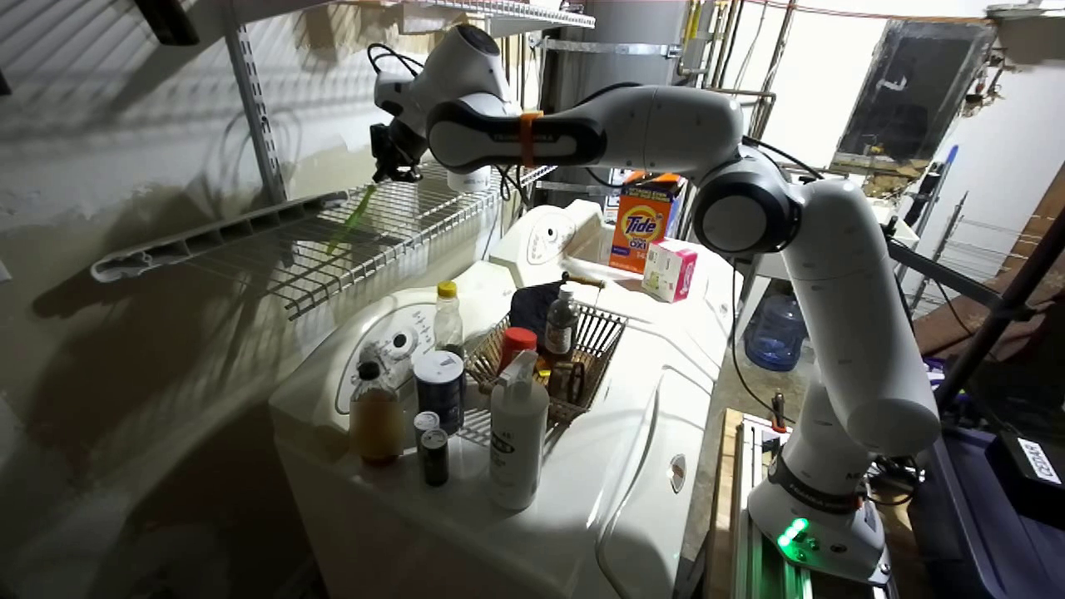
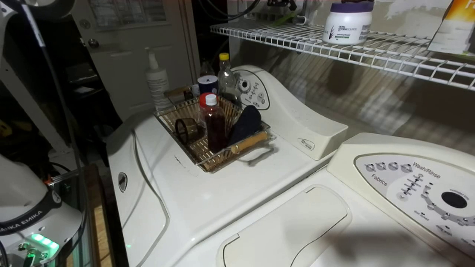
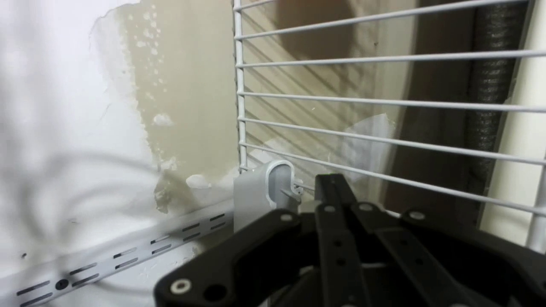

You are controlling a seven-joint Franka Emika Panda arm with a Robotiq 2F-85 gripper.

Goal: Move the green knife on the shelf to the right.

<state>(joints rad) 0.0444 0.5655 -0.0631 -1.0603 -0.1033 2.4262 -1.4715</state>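
Note:
The slim yellow-green knife slants down from my fingertips over the white wire shelf. The knife also shows at the top of an exterior view, at the far end of the shelf. My gripper is above the shelf near the wall, its fingers together at the knife's upper end. In the wrist view the gripper looks shut, with only a green sliver at the tips; the fingers hide the rest of the knife. I cannot tell whether its lower end touches the shelf rods.
A long grey-white hollow plastic piece lies along the shelf's wall side, close by my fingers in the wrist view. A purple-lidded white jar and an orange-white box stand on the shelf. Below are a basket and bottles.

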